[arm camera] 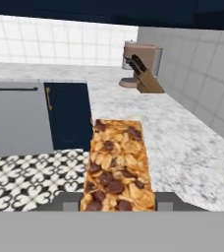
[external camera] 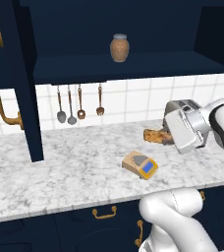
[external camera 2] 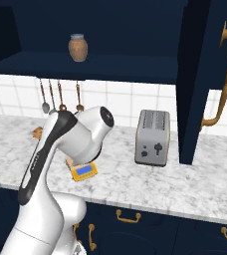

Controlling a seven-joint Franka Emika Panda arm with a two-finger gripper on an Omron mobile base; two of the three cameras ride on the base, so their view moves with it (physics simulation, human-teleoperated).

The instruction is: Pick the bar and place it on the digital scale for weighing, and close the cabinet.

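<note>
I had the gripper closed on the bar: in the hand view the granola bar ran straight out from between the two finger tips, nuts and dark chips on top, w/ counter and floor far beneath it. In the left base view the bar stuck out of the hand toward the left, lifted clear of the marble counter, in front of the tiled backsplash. So the pick looked done to me.

The digital scale sat on the counter below and a bit left of the bar, nearer the front edge, blue display facing the rig, top plate bare. Bar and scale weren't touching. In the right base view the arm covered most of the scale; I saw just its display end.

Still left, by my read: bring the bar over the plate, set it down, let go. Then the cabinet, both doors were swung open, left door and right door w/ their brass handles, brown jar on the shelf. Toaster stood right of the scale, not involved. Roughly a third done, I'd say.
</note>
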